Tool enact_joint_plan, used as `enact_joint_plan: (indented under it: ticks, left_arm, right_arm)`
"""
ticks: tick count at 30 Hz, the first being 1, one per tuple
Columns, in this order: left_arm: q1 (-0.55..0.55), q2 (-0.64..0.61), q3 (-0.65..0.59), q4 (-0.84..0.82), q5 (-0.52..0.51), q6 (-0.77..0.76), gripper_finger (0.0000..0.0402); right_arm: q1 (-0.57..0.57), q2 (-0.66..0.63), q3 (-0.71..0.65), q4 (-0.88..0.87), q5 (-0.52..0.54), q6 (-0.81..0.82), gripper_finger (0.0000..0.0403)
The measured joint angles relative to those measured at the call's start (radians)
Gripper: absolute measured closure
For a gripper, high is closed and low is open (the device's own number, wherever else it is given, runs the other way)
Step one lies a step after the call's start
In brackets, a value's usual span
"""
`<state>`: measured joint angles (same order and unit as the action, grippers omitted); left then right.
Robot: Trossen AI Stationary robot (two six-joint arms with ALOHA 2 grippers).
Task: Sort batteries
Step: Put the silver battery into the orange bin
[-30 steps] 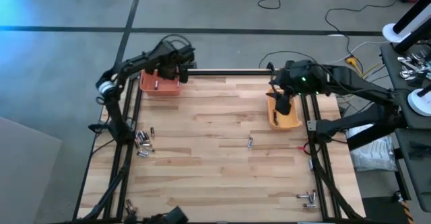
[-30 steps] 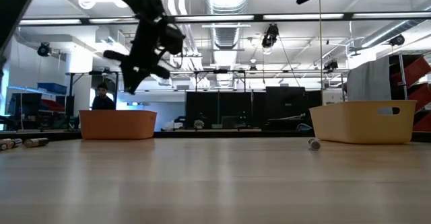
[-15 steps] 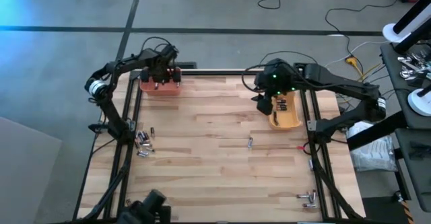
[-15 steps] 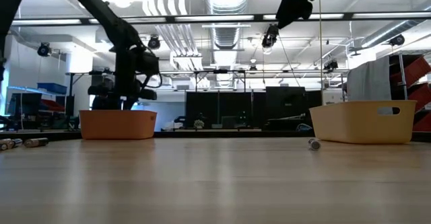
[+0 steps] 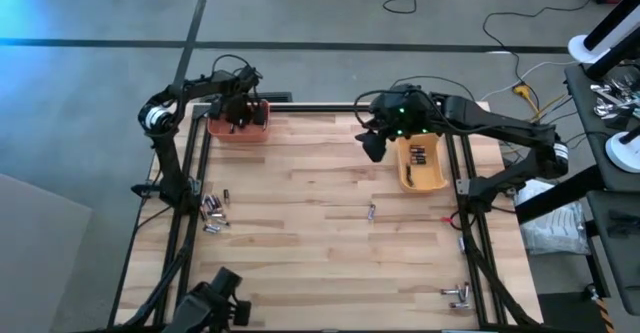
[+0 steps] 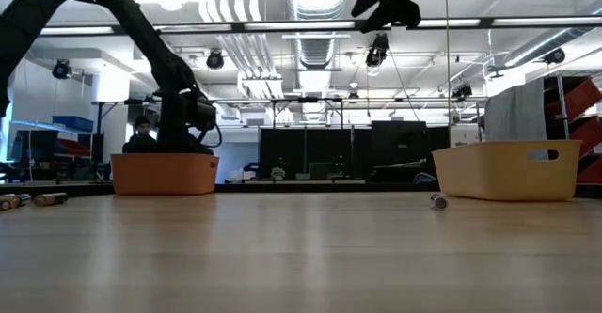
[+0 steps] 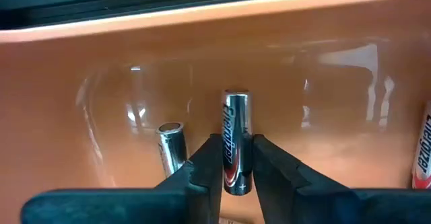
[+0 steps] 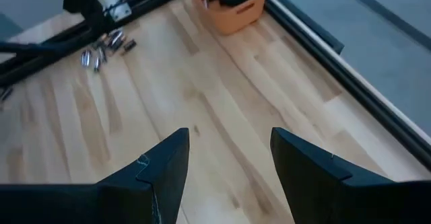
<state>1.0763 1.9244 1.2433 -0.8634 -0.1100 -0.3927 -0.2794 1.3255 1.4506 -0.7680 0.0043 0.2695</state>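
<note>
My left gripper (image 7: 235, 158) is down inside the orange bin (image 5: 238, 125), shut on a silvery battery (image 7: 235, 126). At least three more batteries lie on the bin floor, among them one (image 7: 172, 145) beside it and one (image 7: 423, 150) further off. My right gripper (image 5: 374, 144) hangs open and empty over the table, just left of the yellow bin (image 5: 421, 165), which holds several batteries (image 5: 418, 156). A pile of batteries (image 5: 212, 211) lies by the table's left edge. A single battery (image 5: 371, 211) lies mid-table. My left gripper pinches the silvery battery between its two fingers (image 7: 204, 162), gripping its near half (image 7: 235, 165). The fingers come from above, pointing down into the orange bin, and lie along the battery. Its far end (image 7: 235, 97) sticks out beyond the fingertips toward the bin floor; whether it touches, I cannot tell.
A few more batteries (image 5: 457, 293) lie near the table's near right corner. In the low view the orange bin (image 6: 165, 174) and yellow bin (image 6: 513, 170) stand at the far side, with the single battery (image 6: 438, 200) before the yellow one. Bare wood lies between the bins.
My left gripper has come down from above the orange bin into it. My right gripper has left the yellow bin and moved toward the table's left, high over the wood.
</note>
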Motion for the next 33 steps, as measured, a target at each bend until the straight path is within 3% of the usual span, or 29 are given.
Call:
enact_joint_plan:
  ticks: [8, 15, 20, 26, 33]
  left_arm:
    - [-0.003, -0.076, -0.009, -0.009, -0.001, 0.058, 0.0284]
    - [-0.054, -0.258, -0.038, 0.05, -0.014, 0.106, 0.0219]
    - [-0.158, -0.442, -0.094, 0.142, -0.014, 0.151, 0.0188]
    - [-0.325, -0.653, -0.23, 0.264, -0.029, 0.168, 0.0182]
    - [-0.501, -0.821, -0.422, 0.526, -0.029, 0.276, 0.0182]
  right_arm:
    - [0.017, 0.073, -0.003, -0.061, 0.103, 0.133, 0.0202]
    - [0.108, 0.165, -0.017, -0.249, 0.154, 0.569, 0.0202]
    - [0.184, 0.208, -0.088, -0.267, 0.081, 0.746, 0.0202]
    - [0.252, 0.246, -0.198, -0.256, 0.067, 0.965, 0.0202]
    - [0.302, 0.276, -0.32, -0.065, 0.065, 1.151, 0.0202]
